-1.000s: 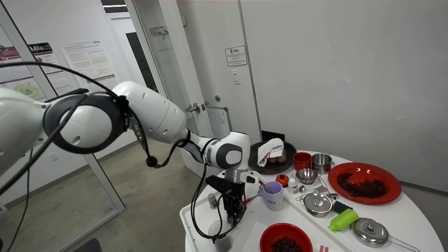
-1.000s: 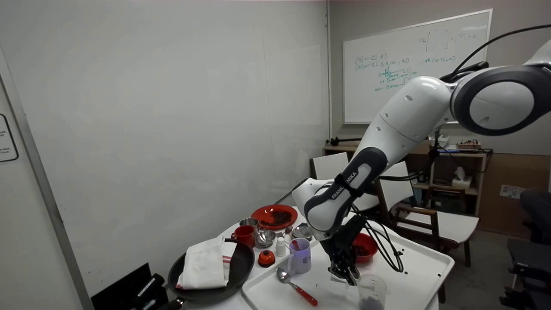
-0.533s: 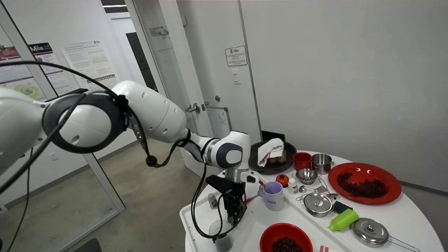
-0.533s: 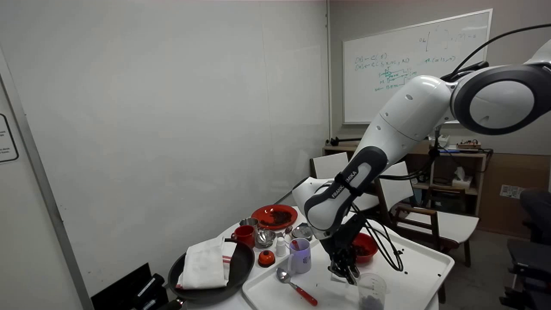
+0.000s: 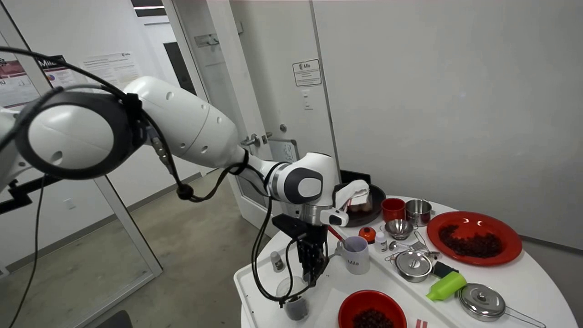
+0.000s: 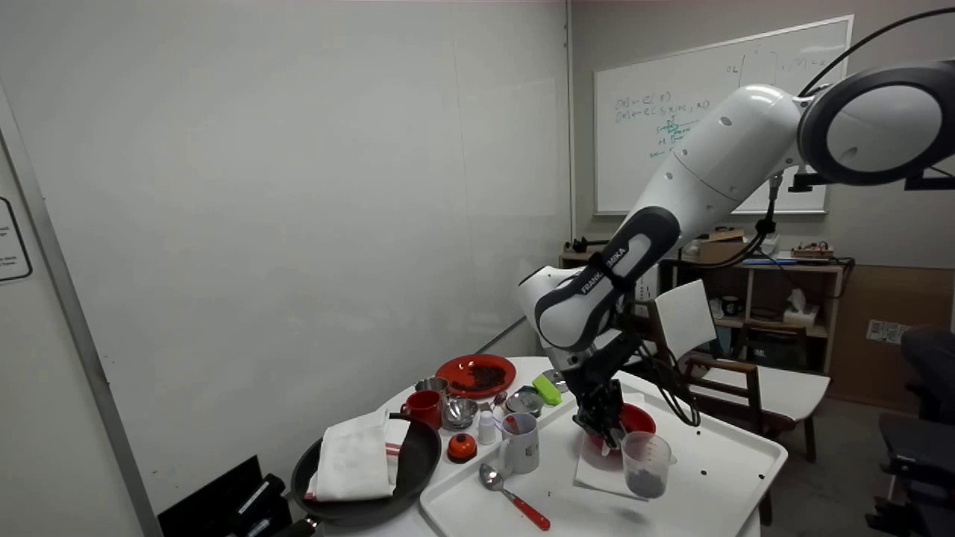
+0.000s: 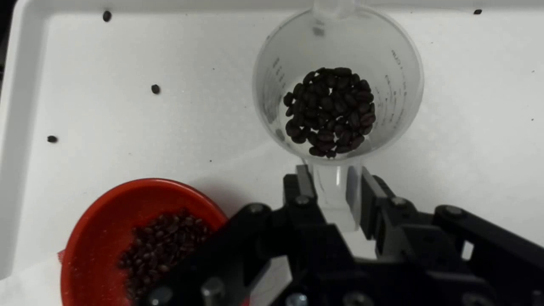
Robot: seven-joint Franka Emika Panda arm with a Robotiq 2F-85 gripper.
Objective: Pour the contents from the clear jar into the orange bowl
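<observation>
The clear jar [image 7: 395, 55] is a see-through measuring cup with dark beans in its bottom. My gripper [image 7: 335, 178] is shut on its handle [image 7: 333, 187]. In both exterior views the jar [image 5: 296, 306] [image 6: 646, 464] hangs nearly upright above the tray, with a shadow below it. The gripper [image 5: 312, 279] [image 6: 613, 438] partly hides it in an exterior view. The orange bowl [image 7: 100, 216] holds dark beans and stands left of the gripper in the wrist view, partly covered by the gripper's left side. It also shows in both exterior views [image 5: 351, 307] [image 6: 639, 419].
The white tray [image 6: 727, 440] has several loose beans [image 7: 155, 89] and a spoon [image 6: 526, 511]. A mug [image 5: 356, 262] and a small shaker [image 5: 276, 261] stand near the arm. A cloth [image 6: 597, 477] lies by the bowl. Metal pots and a wide red dish [image 5: 478, 221] are beyond.
The arm has risen and my gripper has lifted the jar off the tray by its handle. In the last half second it moved up and slightly towards the bowl side.
</observation>
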